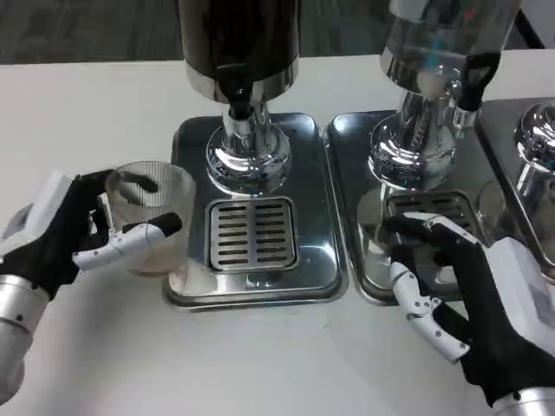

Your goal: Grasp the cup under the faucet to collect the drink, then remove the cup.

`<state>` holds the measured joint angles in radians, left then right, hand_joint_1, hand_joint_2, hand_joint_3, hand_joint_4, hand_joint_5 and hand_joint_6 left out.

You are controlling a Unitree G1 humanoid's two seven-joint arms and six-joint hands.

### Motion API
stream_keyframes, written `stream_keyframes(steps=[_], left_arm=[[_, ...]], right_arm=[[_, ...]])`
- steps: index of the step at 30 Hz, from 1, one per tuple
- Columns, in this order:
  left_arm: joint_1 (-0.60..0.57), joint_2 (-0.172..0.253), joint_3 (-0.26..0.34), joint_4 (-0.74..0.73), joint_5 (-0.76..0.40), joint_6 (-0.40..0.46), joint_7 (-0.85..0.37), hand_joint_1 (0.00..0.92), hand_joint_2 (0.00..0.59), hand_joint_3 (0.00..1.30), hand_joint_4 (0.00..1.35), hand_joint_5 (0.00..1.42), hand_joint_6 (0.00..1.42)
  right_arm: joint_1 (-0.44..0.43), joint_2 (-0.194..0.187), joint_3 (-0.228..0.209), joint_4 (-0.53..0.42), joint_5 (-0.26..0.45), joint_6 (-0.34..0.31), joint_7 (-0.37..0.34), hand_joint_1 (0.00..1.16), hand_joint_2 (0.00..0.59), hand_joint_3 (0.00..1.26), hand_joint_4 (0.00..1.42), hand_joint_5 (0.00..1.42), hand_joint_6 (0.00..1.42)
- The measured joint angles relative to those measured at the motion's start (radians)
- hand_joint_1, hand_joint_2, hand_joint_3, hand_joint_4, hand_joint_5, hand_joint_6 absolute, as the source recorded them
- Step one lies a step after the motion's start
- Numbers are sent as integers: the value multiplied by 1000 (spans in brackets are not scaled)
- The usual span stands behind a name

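Note:
A clear ribbed cup (154, 215) with a little pale drink at its bottom is held off the table just left of the left drip tray (312, 173), its right side close to the tray's edge. My left hand (74, 234) grips the cup, thumb in front and fingers behind. The dark dispenser's black faucet (236, 94) hangs above the slotted grate (252, 234), which has nothing on it. My right hand (473, 299) lies open at the front of the second drip tray (347, 156), holding nothing.
A second dispenser (429, 95) with a clear tank stands on the right tray, and a third chrome base (536, 147) sits at the far right. White table (260, 364) stretches in front of the trays.

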<state>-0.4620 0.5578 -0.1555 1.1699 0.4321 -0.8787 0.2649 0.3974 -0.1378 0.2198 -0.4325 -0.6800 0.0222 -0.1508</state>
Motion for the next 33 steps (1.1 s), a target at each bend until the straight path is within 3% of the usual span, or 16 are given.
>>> stream_keyframes(steps=[5, 11, 18, 21, 26, 29, 31, 33], left_arm=[[-31, -42, -26, 0, 12, 13, -11, 303, 205, 694, 774, 1155, 1424], [-59, -64, -52, 0, 15, 33, -12, 306, 199, 681, 755, 1133, 1415], [-95, -70, -93, 0, 41, 66, -48, 261, 199, 553, 607, 956, 1325], [-109, -68, -106, -1, 46, 70, -67, 195, 189, 488, 536, 787, 1216], [-125, -55, -144, -24, 67, 84, -91, 133, 171, 448, 484, 646, 1015], [-125, -44, -154, -42, 83, 91, -90, 108, 159, 413, 421, 530, 818], [-125, -31, -166, -57, 94, 95, -90, 84, 144, 375, 336, 405, 579], [-124, -25, -173, -65, 96, 100, -91, 55, 129, 350, 296, 353, 469]], right_arm=[[18, 11, 2, -9, -3, 0, -10, 363, 470, 397, 323, 288, 376], [42, 16, 4, -13, -6, 0, -23, 361, 470, 397, 323, 288, 368], [54, 24, 8, -22, -8, 0, -28, 360, 470, 397, 323, 288, 365], [61, 29, 10, -29, -9, 0, -30, 360, 470, 397, 323, 288, 365], [65, 37, 12, -33, -11, 0, -31, 360, 470, 397, 323, 288, 365], [65, 40, 15, -33, -11, 0, -31, 360, 470, 397, 323, 288, 365], [66, 42, 17, -33, -11, 0, -31, 359, 470, 397, 323, 288, 368], [66, 43, 17, -33, -11, 0, -31, 359, 470, 397, 323, 288, 371]])
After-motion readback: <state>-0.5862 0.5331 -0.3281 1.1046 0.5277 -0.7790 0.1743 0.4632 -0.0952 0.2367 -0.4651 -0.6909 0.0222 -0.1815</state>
